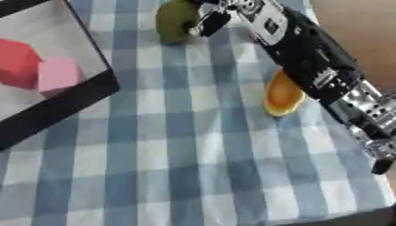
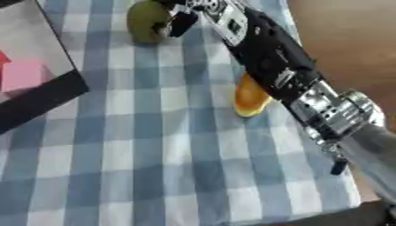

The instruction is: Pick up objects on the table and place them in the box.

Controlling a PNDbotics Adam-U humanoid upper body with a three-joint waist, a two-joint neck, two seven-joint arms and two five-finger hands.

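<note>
A green rounded fruit (image 1: 173,23) stands on the checked cloth at the far top middle. My right hand (image 1: 232,9) is at it, the arm coming in from the right across the table. The thumb (image 1: 213,23) lies curled against the fruit's right side, and the other fingers reach over its top at the picture's edge, partly cut off. An orange rounded object (image 1: 281,98) lies on the cloth, half hidden under my forearm. The box (image 1: 66,106), black-rimmed with a pale floor, sits at the upper left. My left hand shows in neither view.
Inside the box lie a red block (image 1: 15,62) and a pink block (image 1: 59,75). The blue and white checked cloth (image 1: 178,159) covers the table. The table's right edge drops to brown floor (image 2: 348,39).
</note>
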